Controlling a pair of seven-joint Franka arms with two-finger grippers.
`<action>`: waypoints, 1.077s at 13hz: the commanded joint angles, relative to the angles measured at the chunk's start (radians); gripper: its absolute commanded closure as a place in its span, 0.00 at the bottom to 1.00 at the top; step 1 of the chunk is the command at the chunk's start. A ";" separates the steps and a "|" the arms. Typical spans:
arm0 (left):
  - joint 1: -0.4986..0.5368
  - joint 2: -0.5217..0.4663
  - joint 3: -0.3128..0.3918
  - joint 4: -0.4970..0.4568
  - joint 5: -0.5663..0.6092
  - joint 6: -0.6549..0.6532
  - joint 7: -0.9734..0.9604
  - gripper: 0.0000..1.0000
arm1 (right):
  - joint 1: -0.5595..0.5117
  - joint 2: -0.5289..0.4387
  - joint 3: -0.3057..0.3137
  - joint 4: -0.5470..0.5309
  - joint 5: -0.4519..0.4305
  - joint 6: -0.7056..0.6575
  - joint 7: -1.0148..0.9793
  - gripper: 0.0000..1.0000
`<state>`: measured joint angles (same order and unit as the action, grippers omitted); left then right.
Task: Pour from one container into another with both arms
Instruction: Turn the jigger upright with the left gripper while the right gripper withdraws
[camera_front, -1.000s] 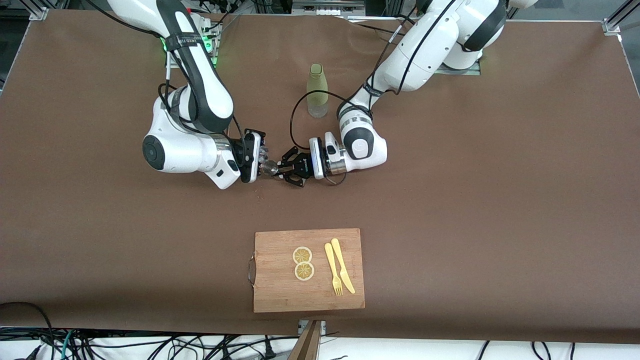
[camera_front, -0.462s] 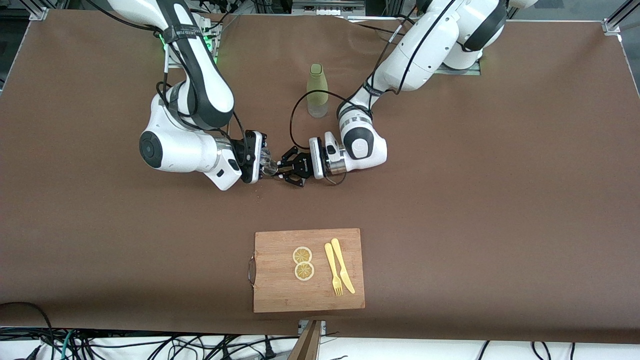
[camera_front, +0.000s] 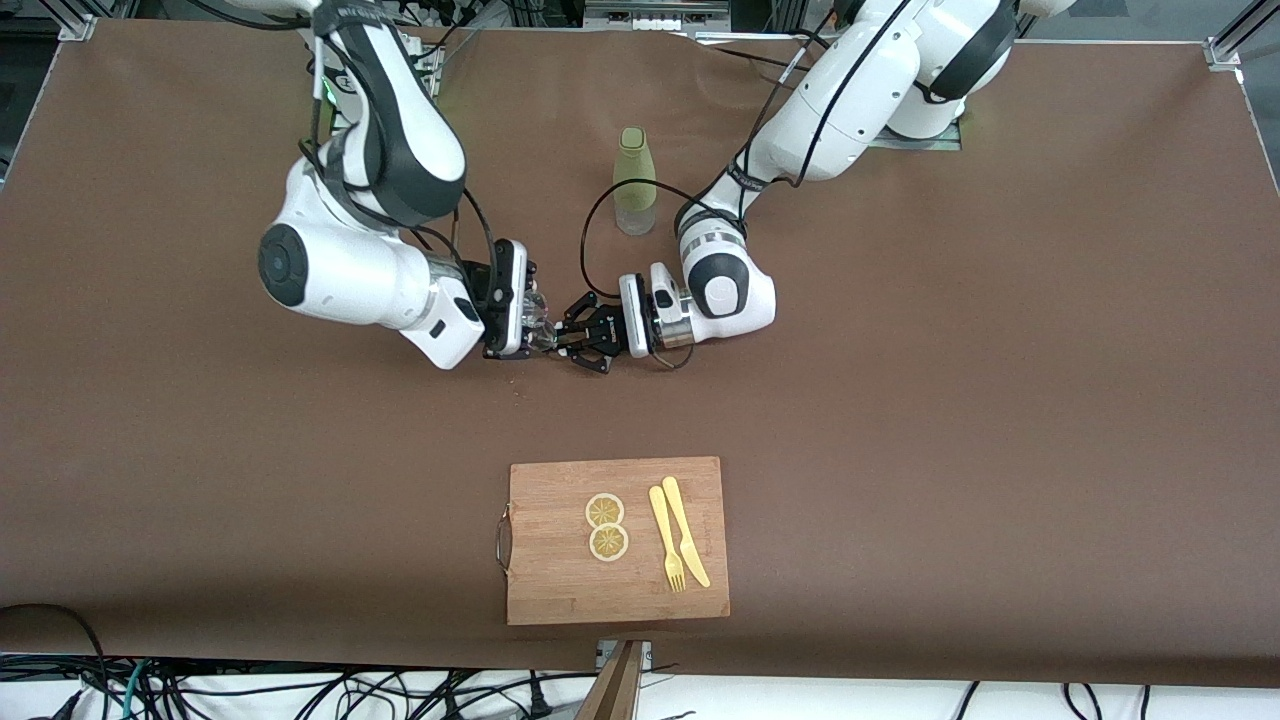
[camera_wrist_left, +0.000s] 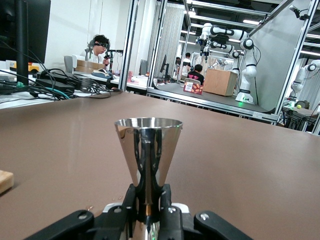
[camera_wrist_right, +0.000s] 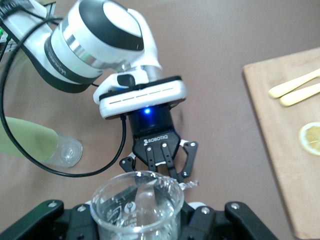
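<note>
My right gripper (camera_front: 527, 322) is shut on a clear glass beaker (camera_front: 541, 328), held tilted over mid-table. In the right wrist view the beaker (camera_wrist_right: 136, 205) fills the space between my right gripper's (camera_wrist_right: 137, 222) jaws, its rim close to the left gripper (camera_wrist_right: 159, 167). My left gripper (camera_front: 572, 342) is shut on the narrow waist of a steel cone-shaped jigger (camera_wrist_left: 148, 145), which stands upright with its mouth up in the left wrist view, between the left gripper's (camera_wrist_left: 148, 199) jaws. The two grippers face each other, almost touching.
A green bottle (camera_front: 634, 180) with a clear base stands farther from the front camera, between the arms. A wooden cutting board (camera_front: 560, 585) lies near the table's front edge with two lemon slices (camera_front: 606, 526), a yellow fork (camera_front: 667, 540) and a knife (camera_front: 686, 530).
The right arm's elbow has swung up and toward its own end of the table, rolling the wrist and tilting the beaker toward the jigger. The left arm has stayed still.
</note>
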<state>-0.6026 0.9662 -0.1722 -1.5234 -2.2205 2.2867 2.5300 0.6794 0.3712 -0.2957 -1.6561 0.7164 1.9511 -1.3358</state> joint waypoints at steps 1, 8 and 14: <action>0.023 -0.069 0.005 -0.095 -0.044 -0.030 0.012 1.00 | -0.107 -0.101 0.105 -0.024 -0.022 0.040 0.014 0.77; 0.134 -0.112 0.010 -0.204 0.031 -0.151 0.085 1.00 | -0.323 -0.202 0.240 0.001 0.127 0.048 -0.094 0.77; 0.318 -0.193 0.010 -0.331 0.253 -0.217 0.110 1.00 | -0.457 -0.183 0.271 0.038 0.267 -0.012 -0.264 0.77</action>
<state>-0.3467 0.8473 -0.1530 -1.7606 -2.0343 2.0973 2.6097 0.2776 0.1761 -0.0527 -1.6344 0.9406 1.9763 -1.5386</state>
